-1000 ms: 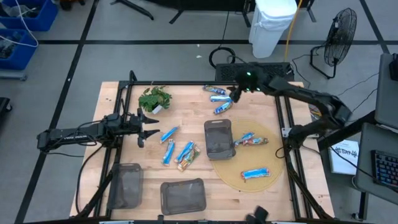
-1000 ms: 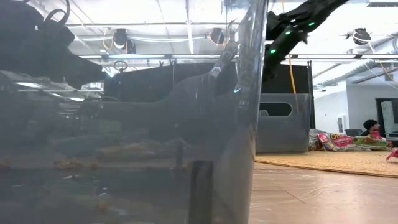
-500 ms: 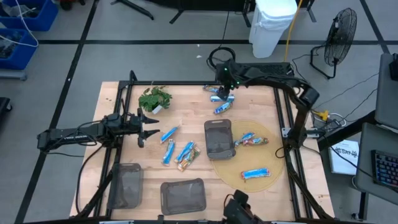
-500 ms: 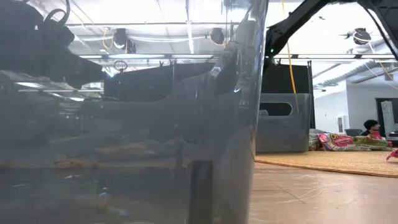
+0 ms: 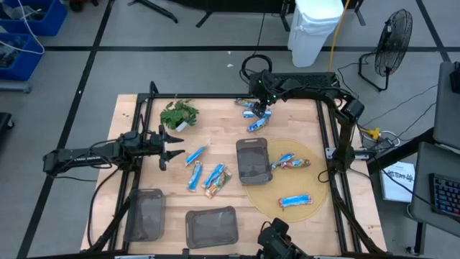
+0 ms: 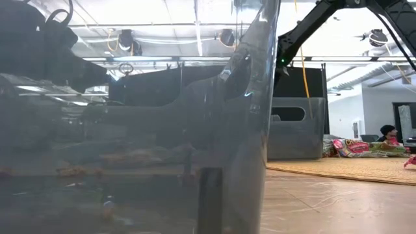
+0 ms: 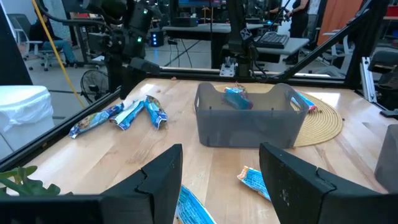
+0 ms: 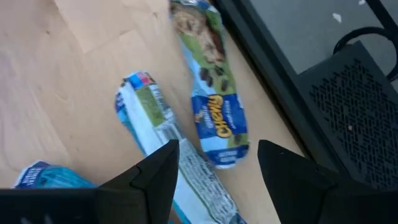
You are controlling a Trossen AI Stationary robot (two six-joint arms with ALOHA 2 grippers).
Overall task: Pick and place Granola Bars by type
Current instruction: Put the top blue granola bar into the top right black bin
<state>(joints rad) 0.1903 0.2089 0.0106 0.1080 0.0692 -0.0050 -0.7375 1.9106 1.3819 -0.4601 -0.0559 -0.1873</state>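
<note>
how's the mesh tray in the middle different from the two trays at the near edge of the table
The middle tray sits partly on the round woven mat, while the two near-edge trays rest on bare wood. The middle tray has a blue bar behind it, seen in the left wrist view; all three trays look empty. All three are dark and boxy.

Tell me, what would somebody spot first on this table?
Probably the shiny blue granola bars scattered in the table's middle, with more by the far edge. The right claw hangs open right over that far bunch. A grey tray sits beside a round straw mat holding more bars.
</note>
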